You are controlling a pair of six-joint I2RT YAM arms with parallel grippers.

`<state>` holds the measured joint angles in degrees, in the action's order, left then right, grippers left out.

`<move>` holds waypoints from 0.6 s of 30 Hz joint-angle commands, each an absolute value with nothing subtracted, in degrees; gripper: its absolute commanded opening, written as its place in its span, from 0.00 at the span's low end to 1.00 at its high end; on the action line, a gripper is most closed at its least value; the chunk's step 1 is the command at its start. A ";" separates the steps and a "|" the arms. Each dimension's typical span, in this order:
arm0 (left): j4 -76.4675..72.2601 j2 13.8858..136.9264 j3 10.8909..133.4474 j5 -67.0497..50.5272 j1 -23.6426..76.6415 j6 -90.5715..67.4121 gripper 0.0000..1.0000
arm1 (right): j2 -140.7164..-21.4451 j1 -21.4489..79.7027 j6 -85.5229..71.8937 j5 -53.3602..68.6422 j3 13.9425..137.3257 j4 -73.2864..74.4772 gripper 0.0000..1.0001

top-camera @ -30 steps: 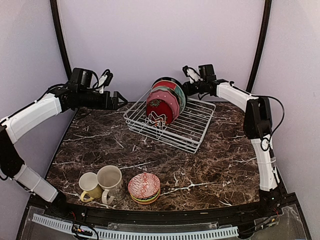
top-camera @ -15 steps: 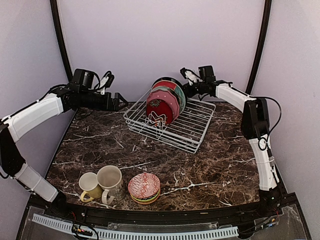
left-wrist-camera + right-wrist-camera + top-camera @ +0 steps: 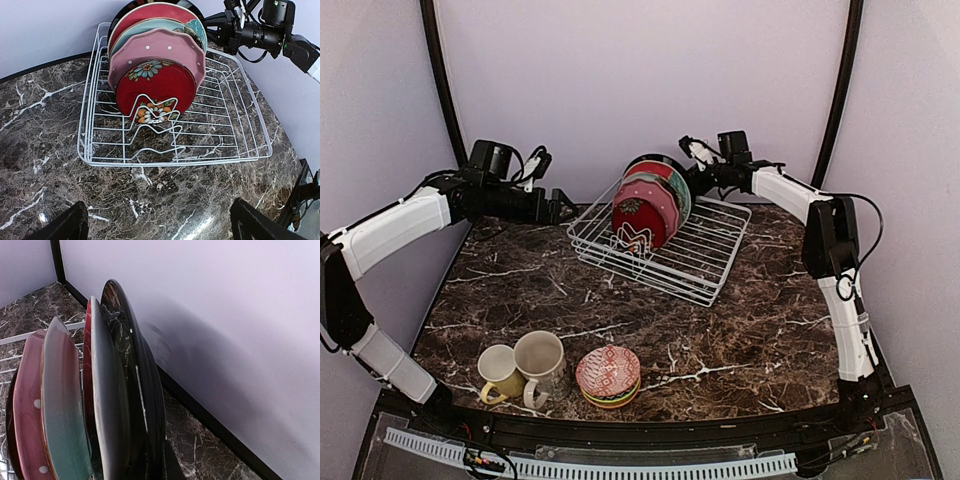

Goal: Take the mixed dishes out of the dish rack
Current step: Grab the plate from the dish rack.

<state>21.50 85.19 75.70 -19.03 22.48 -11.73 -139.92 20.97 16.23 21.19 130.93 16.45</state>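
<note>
Now right hand (image 3: pixel 692 173) closed at rim of rearmost black plate (image 3: pixel 135 365); left hand (image 3: pixel 558 205) wide, near dish rack (image 3: pixel 705 272).

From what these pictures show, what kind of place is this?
Probably a test bench staged as a kitchen counter: a marble-look tabletop, plain lilac walls around it, and a dish rack holding plates.

Overhead view from behind; left wrist down onto the dish rack (image 3: pixel 226 125), right wrist close against its plates (image 3: pixel 60 405)
</note>
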 commanded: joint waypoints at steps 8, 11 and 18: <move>22.66 84.91 75.94 -19.90 22.28 -11.45 0.98 | -128.35 20.74 14.22 21.22 131.28 13.88 0.00; 22.55 84.84 75.85 -19.87 22.28 -11.54 0.98 | -125.25 20.83 12.98 19.67 128.34 10.62 0.00; 22.48 84.67 75.68 -19.71 22.28 -11.58 0.98 | -119.01 21.09 9.63 12.99 123.43 6.39 0.00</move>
<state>21.50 85.30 75.70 -19.14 22.48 -11.75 -127.81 20.51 14.22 14.00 124.05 19.29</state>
